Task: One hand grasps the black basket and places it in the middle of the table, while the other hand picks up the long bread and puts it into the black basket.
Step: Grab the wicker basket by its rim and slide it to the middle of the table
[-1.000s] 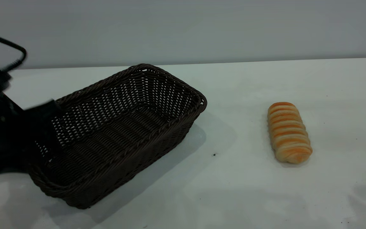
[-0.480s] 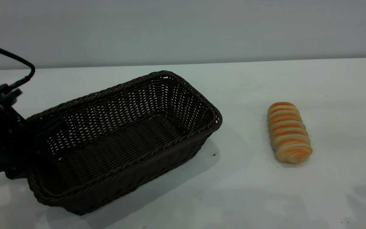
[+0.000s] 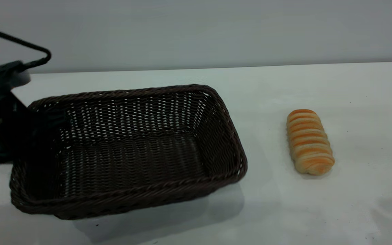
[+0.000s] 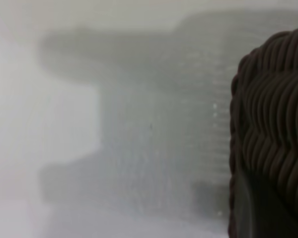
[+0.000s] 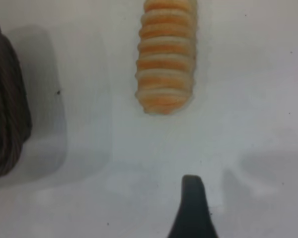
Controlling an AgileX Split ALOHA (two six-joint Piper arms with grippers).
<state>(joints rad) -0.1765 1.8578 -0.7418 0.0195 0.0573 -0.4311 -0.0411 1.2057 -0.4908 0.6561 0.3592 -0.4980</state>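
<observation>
The black basket [image 3: 131, 153] is held a little above the white table [image 3: 318, 211], its long side running left to right, with a shadow under it. My left gripper [image 3: 48, 119] is shut on the rim of its left short end; the braided rim [image 4: 273, 124] fills one side of the left wrist view. The long bread [image 3: 309, 141] lies on the table to the right of the basket, apart from it. It also shows in the right wrist view [image 5: 165, 59]. Part of my right gripper [image 5: 193, 210] hangs above the table short of the bread's near end, touching nothing.
A black cable [image 3: 19, 42] loops above the left arm. A grey wall [image 3: 216, 30] stands behind the table's far edge. The basket's corner [image 5: 5, 114] is at the edge of the right wrist view.
The left gripper has swung the basket round: its right end moved toward the camera and to the right, closer to the bread. The bread has not moved.
</observation>
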